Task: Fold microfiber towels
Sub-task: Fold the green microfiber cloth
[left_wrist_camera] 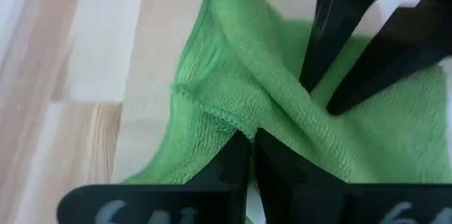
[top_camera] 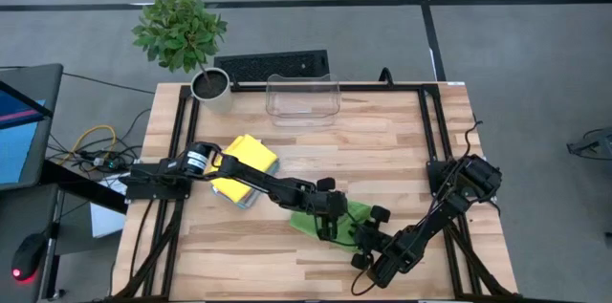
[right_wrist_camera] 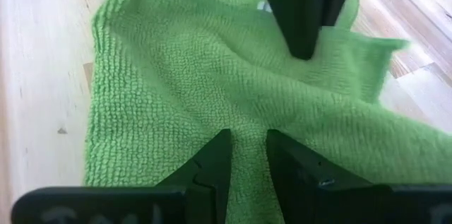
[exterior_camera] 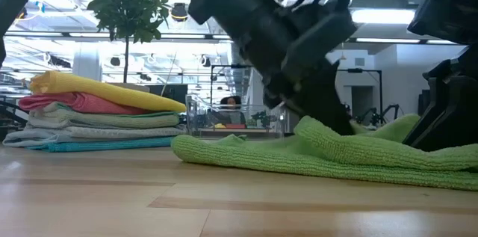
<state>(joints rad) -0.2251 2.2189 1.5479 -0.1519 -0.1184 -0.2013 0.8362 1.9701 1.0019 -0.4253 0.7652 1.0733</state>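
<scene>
A lime green towel (top_camera: 337, 219) is seen, its looped weave a single unbroken shade with no print. The stack of towels (exterior_camera: 97, 114) is layered in yellow on top, then pink, pale green, grey and teal at the base. The worktop (top_camera: 382, 150) is made up of pale wood strips with light and darker bands. Both the left claw (left_wrist_camera: 252, 143) and the right claw (right_wrist_camera: 248, 146) are coloured black.
</scene>
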